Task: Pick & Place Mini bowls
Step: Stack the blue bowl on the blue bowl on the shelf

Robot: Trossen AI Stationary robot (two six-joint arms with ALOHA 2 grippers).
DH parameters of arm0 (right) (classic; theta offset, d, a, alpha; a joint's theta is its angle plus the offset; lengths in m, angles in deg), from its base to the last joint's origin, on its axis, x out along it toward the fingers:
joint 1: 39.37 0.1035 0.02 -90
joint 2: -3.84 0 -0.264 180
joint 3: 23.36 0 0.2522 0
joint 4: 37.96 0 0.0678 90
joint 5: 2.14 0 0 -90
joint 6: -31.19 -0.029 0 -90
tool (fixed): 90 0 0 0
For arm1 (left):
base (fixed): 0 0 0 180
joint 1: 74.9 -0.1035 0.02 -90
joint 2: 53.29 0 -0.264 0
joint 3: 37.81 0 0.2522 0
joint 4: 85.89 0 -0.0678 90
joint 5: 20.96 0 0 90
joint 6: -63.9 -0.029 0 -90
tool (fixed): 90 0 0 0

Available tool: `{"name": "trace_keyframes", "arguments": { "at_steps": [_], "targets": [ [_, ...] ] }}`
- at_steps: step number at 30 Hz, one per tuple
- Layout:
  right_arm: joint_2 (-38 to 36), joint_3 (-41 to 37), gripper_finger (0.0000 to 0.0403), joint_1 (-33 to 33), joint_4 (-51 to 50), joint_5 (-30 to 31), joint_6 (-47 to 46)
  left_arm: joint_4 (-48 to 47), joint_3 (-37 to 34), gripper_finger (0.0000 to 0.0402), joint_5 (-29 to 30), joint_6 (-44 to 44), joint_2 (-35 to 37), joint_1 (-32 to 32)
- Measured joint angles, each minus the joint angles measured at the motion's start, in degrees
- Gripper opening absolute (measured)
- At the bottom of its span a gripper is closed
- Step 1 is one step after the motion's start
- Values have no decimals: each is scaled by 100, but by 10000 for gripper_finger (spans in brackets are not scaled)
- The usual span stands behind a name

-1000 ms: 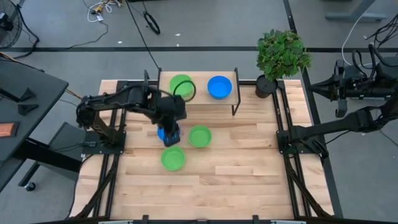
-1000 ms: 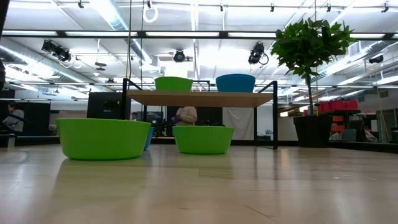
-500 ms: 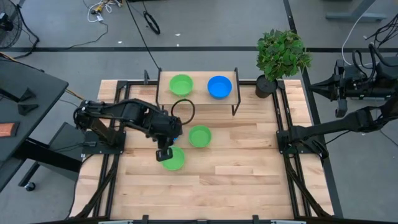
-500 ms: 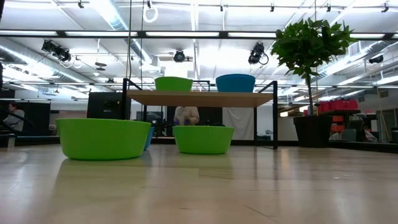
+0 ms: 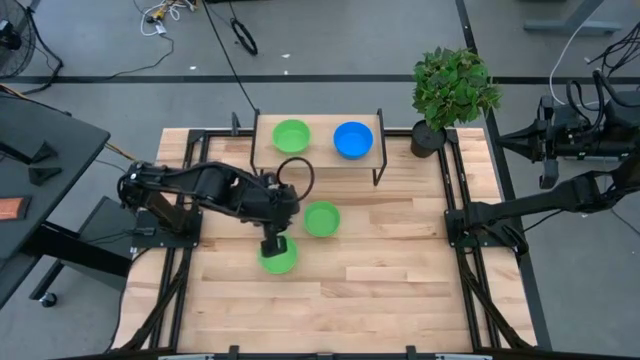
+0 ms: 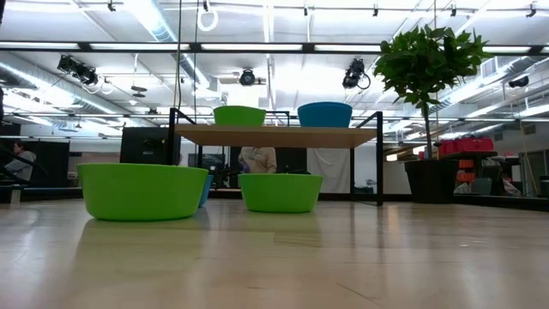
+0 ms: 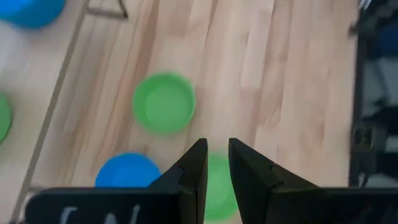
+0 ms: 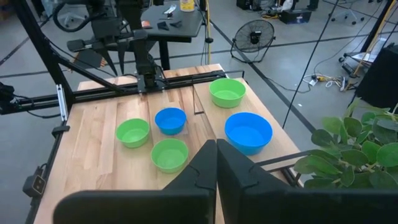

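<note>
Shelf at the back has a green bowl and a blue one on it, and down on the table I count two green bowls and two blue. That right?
Not quite: the table holds two green bowls but only one blue bowl, as the right wrist view shows. The shelf does carry a green bowl and a blue one.

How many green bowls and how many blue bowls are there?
Green bowls: 3
Blue bowls: 2
Total: 5 bowls in view
</note>
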Motion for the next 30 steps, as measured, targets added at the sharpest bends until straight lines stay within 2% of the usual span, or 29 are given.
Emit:
{"name": "trace_keyframes", "arguments": {
  "at_steps": [9,20,30],
  "targets": [
    [0,0,8,0,0,0,18,1141,-361,69,-2,-223,-2,-180],
    [-2,-2,8,2,0,-46,2,1553,-1304,69,-126,-166,294,-189],
    [2,-2,8,2,5,-46,2,1698,-2518,69,-362,-20,856,-171]
  ]
}}
